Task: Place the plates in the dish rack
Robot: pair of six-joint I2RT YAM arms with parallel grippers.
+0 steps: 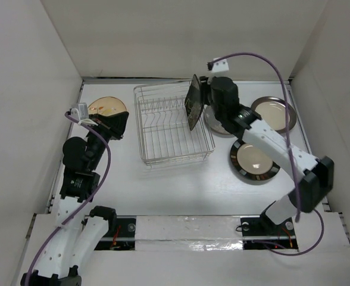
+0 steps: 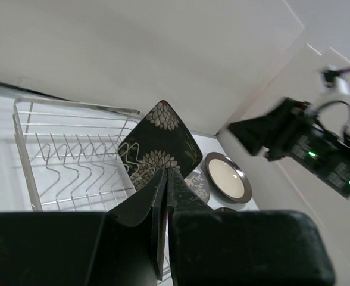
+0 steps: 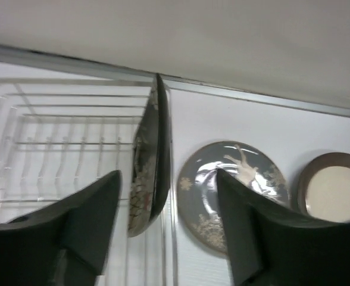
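Observation:
The dish rack stands mid-table. The dark floral plate stands on edge at the rack's right side. My right gripper is open, its fingers in the air clear of that plate; in the right wrist view the plate sits nearer the left finger. The grey branch plate lies under the right arm. The grey-rimmed cream plate and black-rimmed cream plate lie at the right. The tan plate lies far left. My left gripper is shut and empty beside it.
White walls enclose the table on three sides. The left wrist view shows the rack, the floral plate, the grey-rimmed cream plate and the right arm. The rack's upright wire slots hold nothing else.

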